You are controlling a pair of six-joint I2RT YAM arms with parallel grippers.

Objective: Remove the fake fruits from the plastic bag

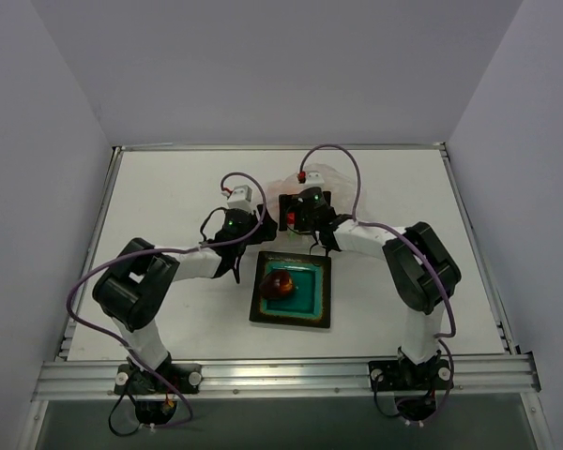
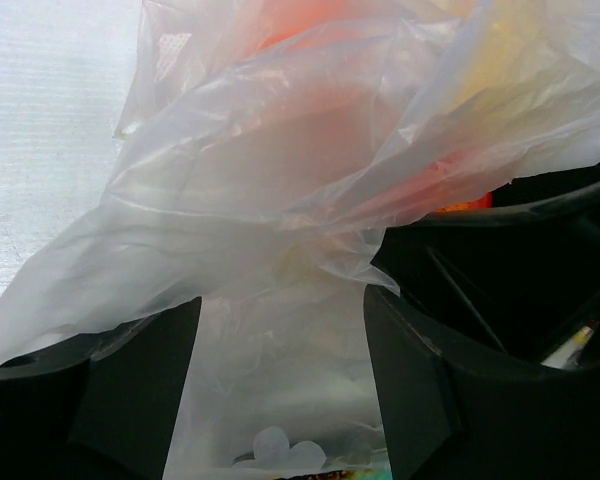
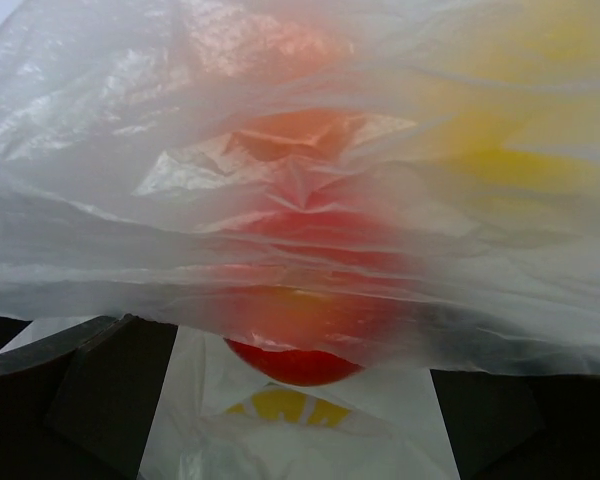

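Left pincer (image 2: 280, 300) and right pincer (image 3: 300, 350) spread, plastic bag (image 2: 280, 180) across both; fruit (image 1: 281, 285) on plate (image 1: 311, 306).

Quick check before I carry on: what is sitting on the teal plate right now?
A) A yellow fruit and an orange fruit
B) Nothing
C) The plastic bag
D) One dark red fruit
D: in the top view a single dark red fruit sits on the teal plate, while the plastic bag lies on the table beyond it, off the plate.
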